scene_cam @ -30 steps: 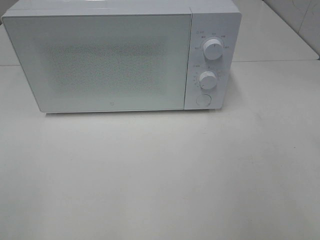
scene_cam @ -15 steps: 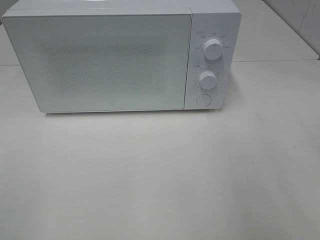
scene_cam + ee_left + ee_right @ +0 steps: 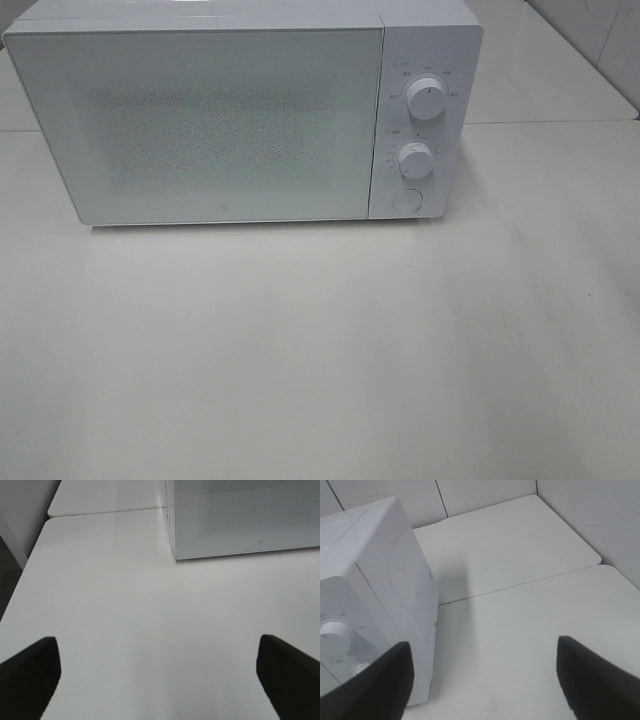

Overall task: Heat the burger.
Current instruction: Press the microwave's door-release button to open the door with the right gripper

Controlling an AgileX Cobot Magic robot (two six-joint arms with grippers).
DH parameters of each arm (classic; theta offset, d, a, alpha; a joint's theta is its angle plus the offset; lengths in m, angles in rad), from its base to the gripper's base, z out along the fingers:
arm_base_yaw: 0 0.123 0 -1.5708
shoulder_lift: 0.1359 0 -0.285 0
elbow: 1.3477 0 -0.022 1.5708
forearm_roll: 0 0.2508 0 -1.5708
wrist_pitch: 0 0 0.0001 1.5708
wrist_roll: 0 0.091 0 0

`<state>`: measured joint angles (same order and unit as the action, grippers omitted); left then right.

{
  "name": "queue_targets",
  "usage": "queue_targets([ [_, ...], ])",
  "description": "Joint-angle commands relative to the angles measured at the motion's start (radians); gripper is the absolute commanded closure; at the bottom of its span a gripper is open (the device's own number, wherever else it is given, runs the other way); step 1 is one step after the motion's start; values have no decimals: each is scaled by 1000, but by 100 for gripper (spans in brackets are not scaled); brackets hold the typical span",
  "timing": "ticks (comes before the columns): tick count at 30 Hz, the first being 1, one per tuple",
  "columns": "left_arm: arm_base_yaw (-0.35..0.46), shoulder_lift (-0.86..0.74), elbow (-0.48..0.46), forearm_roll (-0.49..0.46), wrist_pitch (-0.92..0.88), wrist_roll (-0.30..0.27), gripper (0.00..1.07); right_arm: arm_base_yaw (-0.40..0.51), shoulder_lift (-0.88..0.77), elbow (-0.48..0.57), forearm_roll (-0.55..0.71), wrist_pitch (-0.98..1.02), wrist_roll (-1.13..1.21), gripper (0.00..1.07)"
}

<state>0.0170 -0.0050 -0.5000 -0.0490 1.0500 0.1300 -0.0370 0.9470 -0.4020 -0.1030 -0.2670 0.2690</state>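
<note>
White table (image 3: pixel 320 350) bears a shut microwave (image 3: pixel 425 45) at its far side — no burger shows, perhaps hidden behind the door (image 3: pixel 200 125) — and with left gripper (image 3: pixel 159 680) and right gripper (image 3: pixel 485 680) both spread empty, the right is off to the microwave's right side.

a white table (image 3: pixel 320 350) carries a white microwave (image 3: pixel 240 110) standing toward its back, door shut.
</note>
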Motion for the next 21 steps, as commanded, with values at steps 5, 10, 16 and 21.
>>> queue_targets([
  [5,3,-18,2,-4,-9,-6,7,-4,109,60,-5,-264,198,32],
  [10,3,-18,2,-4,-9,-6,7,-4,179,105,-5,-395,307,32],
  [16,3,-18,2,-4,-9,-6,7,9,257,144,-3,-466,447,34],
  [21,3,-18,2,-4,-9,-6,7,130,347,160,64,-533,607,48],
])
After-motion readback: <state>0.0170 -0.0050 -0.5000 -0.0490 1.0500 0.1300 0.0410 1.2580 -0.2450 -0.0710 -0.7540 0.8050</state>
